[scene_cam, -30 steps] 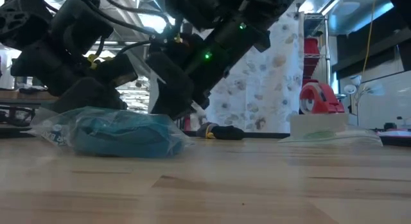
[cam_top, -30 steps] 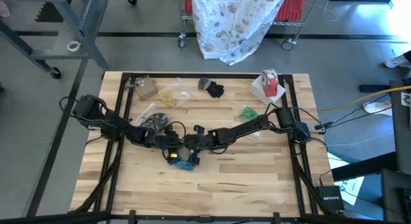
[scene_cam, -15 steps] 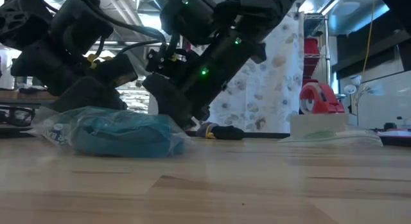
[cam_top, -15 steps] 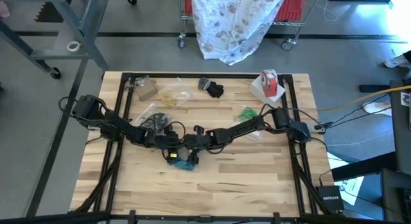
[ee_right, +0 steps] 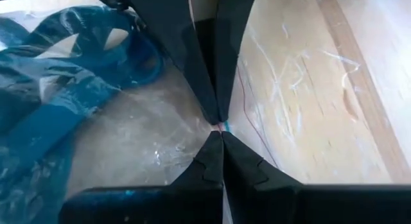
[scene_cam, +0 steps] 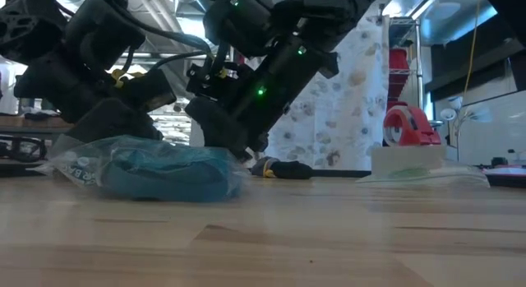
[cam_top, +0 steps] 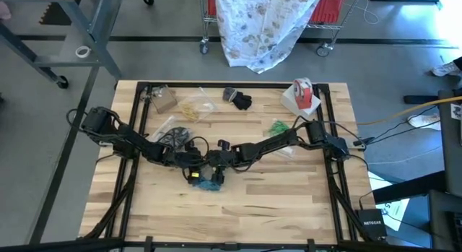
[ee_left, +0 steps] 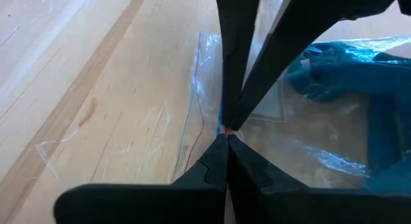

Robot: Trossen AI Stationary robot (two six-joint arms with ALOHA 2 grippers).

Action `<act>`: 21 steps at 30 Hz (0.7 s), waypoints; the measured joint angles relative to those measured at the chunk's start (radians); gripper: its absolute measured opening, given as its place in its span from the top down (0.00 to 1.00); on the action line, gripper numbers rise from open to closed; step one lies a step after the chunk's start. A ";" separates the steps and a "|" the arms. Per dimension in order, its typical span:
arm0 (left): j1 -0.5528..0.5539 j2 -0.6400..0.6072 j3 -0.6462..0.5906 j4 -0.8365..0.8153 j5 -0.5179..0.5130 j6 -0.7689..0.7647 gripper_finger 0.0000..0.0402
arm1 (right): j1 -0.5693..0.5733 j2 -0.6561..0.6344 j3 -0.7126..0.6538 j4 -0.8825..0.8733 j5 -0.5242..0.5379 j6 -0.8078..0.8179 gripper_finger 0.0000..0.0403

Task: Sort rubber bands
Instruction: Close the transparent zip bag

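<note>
The word "NETGEAR" stands in white letters on a small black box (cam_top: 372, 224) on the counter's corner. The clear bag (scene_cam: 78, 168) of teal rubber bands carries pale printed letters in the low view, too blurred to make out

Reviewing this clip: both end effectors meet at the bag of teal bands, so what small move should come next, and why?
Probably ease them apart to open the clear bag: the left end effector and right end effector are both shut on its edge, tip to tip, teal rubber bands inside.
</note>
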 joint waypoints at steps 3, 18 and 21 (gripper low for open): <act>0.000 0.000 0.000 0.000 0.000 0.000 1.00 | -0.003 0.000 0.001 -0.005 0.013 0.000 1.00; 0.001 0.002 -0.002 0.006 0.002 0.000 1.00 | -0.064 -0.014 0.008 -0.162 -0.168 0.381 1.00; 0.000 0.001 -0.007 0.010 0.002 -0.003 1.00 | -0.079 -0.020 0.007 -0.209 -0.191 0.404 1.00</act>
